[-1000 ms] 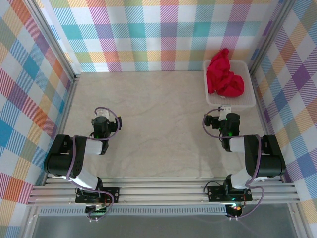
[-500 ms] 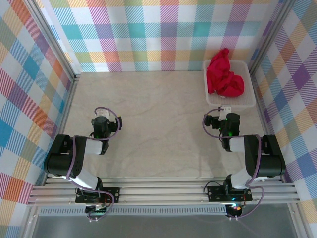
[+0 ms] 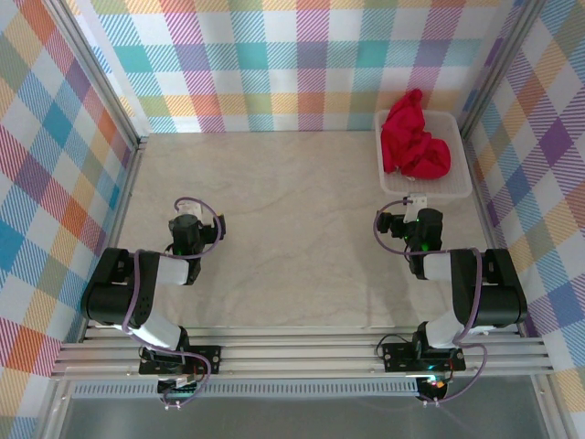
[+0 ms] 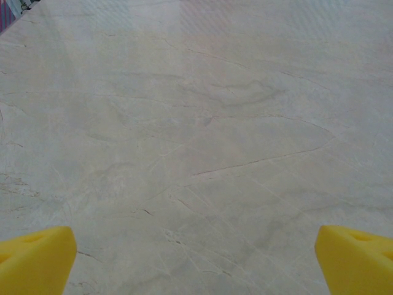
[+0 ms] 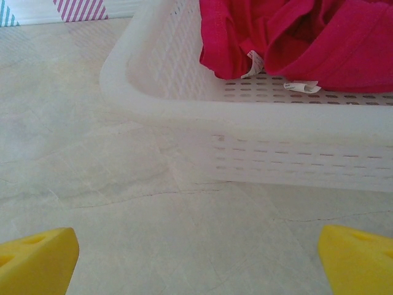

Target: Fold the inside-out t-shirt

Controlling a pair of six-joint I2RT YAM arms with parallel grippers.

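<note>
Crimson inside-out t-shirt sat bunched in white mesh basket at far-right corner of table, white tag showing. Right gripper just short of basket, jaws wide, empty. Left gripper over bare tabletop, jaws wide, empty.

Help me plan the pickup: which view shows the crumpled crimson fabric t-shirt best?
Top external: the whole t-shirt, heaped in the white mesh basket. Right wrist gives its near edge and white tags; left wrist faces tabletop.
</note>
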